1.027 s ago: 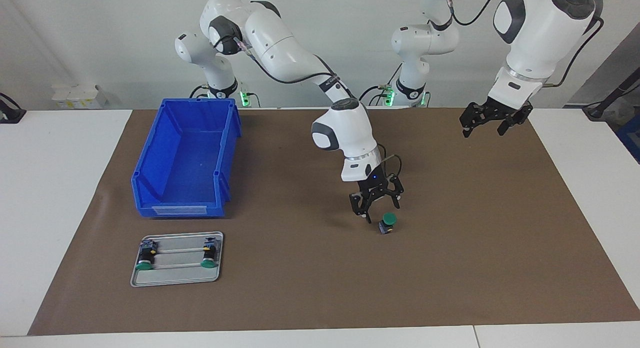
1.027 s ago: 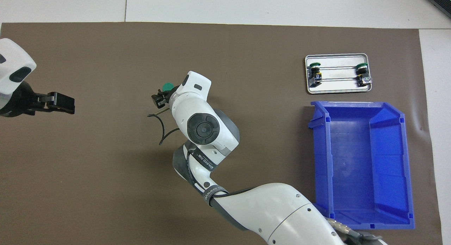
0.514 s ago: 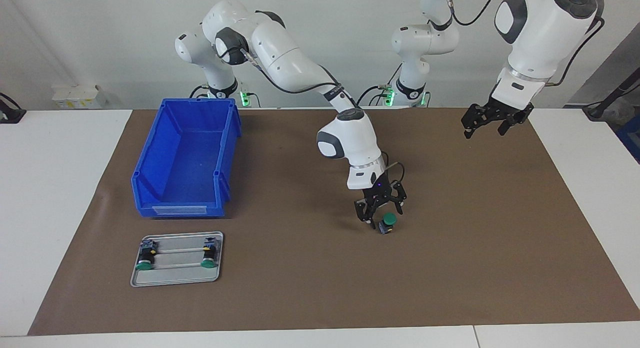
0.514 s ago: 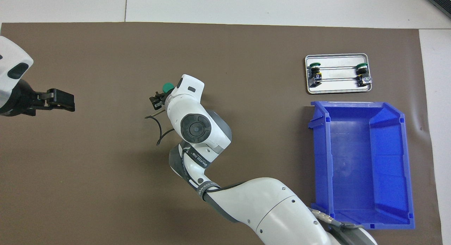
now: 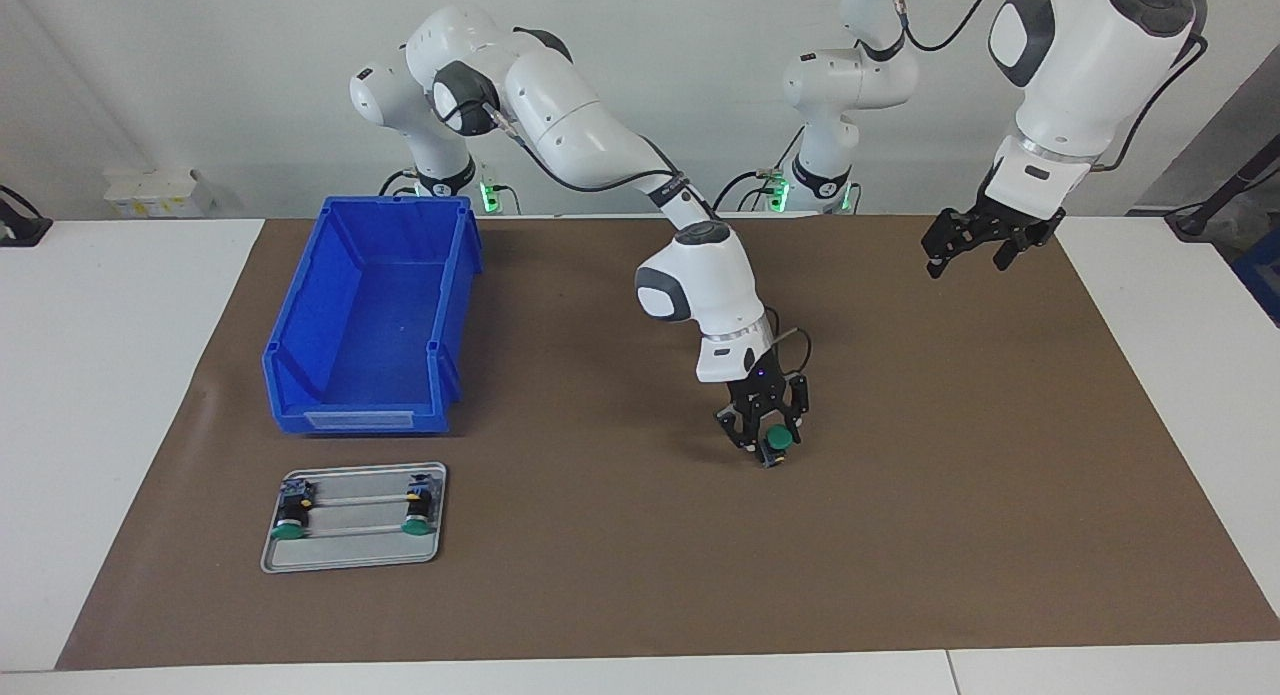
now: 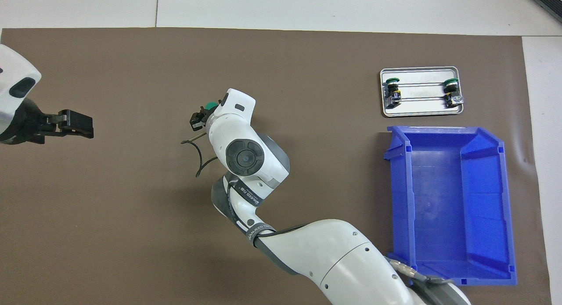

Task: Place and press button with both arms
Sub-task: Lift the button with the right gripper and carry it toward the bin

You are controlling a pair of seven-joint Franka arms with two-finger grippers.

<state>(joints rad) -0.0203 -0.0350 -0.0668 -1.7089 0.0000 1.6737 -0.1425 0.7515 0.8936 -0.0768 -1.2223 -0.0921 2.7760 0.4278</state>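
The button point(image 5: 777, 440), with its green cap up, stands on the brown mat point(image 5: 950, 455) near the middle of the table. In the overhead view only the button's green edge point(image 6: 212, 105) shows from under the right wrist. My right gripper point(image 5: 765, 437) is low over the mat and open, with one finger on either side of the button. My left gripper point(image 5: 965, 257) is open and empty. It waits in the air over the mat at the left arm's end, and it also shows in the overhead view point(image 6: 88, 125).
A blue bin point(image 5: 370, 315) stands toward the right arm's end of the mat. A small metal tray point(image 5: 352, 555) lies farther from the robots than the bin, with two more green-capped buttons point(image 5: 288, 530) on it.
My right gripper has come down and moved sideways over the button, so that its fingers now stand on either side of it. The button and the left arm have stayed in place.
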